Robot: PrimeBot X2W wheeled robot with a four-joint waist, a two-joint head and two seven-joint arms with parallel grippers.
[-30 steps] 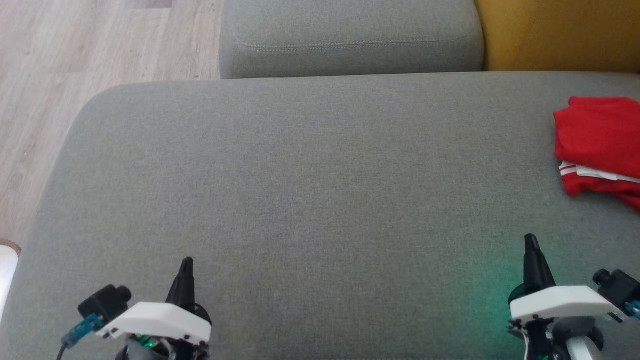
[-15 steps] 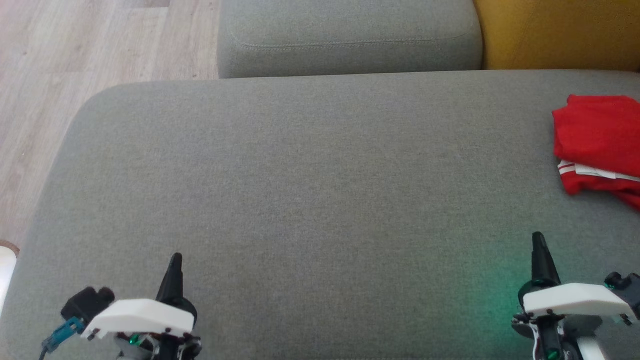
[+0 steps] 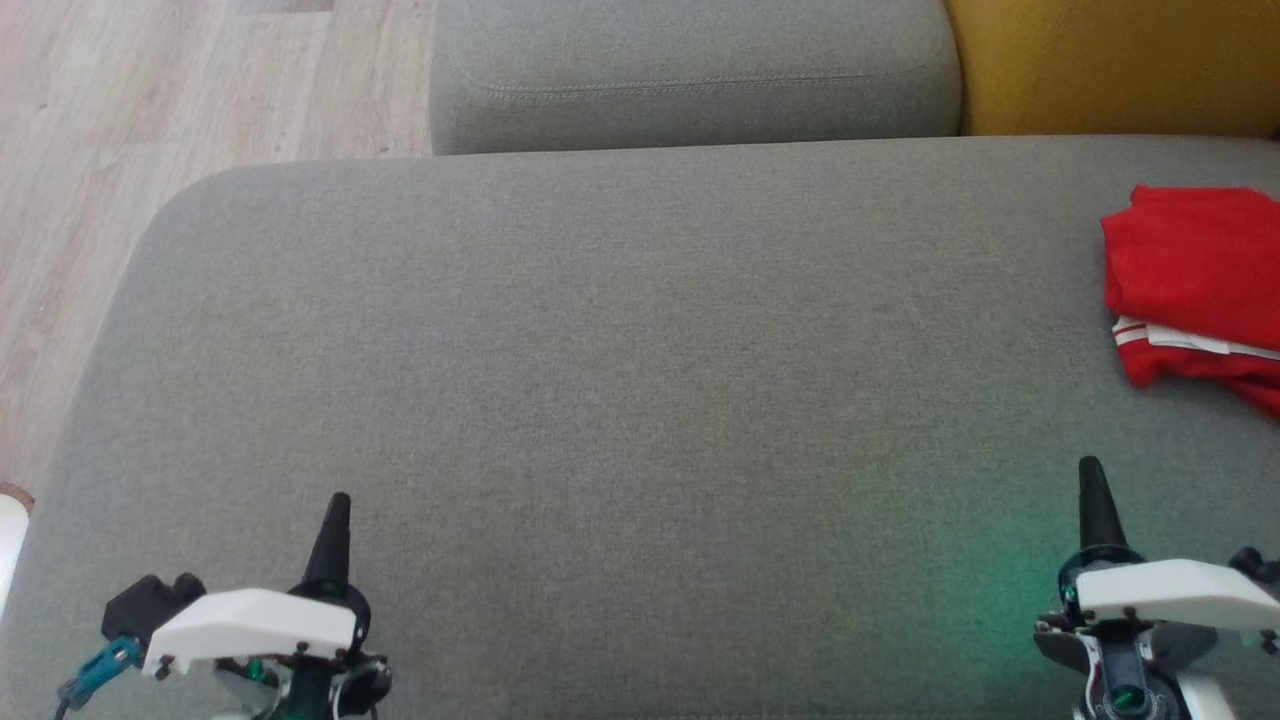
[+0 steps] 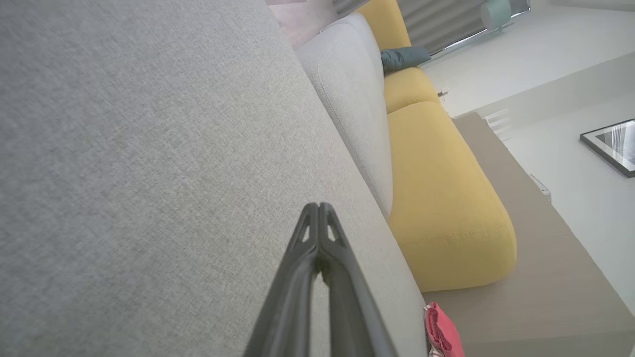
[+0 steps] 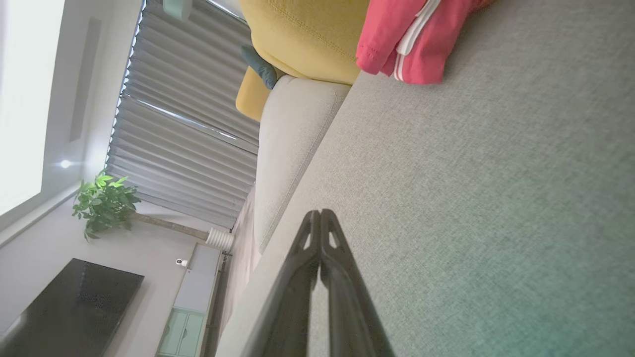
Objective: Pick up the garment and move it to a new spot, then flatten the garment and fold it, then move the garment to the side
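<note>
The garment (image 3: 1195, 275) is red with white stripes and lies folded at the far right of the grey sofa seat (image 3: 620, 350); it also shows at the top of the right wrist view (image 5: 407, 39) and as a red sliver in the left wrist view (image 4: 441, 332). My left gripper (image 3: 335, 515) is shut and empty at the lower left, far from the garment. My right gripper (image 3: 1092, 480) is shut and empty at the lower right, a little nearer me than the garment. Both pairs of fingers meet at the tips in the wrist views (image 4: 320, 210) (image 5: 320, 215).
A grey backrest cushion (image 3: 690, 70) stands behind the seat, with a yellow cushion (image 3: 1110, 65) to its right. Wooden floor (image 3: 130, 130) lies beyond the seat's left edge. A television (image 5: 69, 307) and a potted plant (image 5: 104, 201) show in the right wrist view.
Both grippers have drawn slightly outward, the left toward the left and the right toward the right. The camera has shifted a little. The garment has stayed where it lies.
</note>
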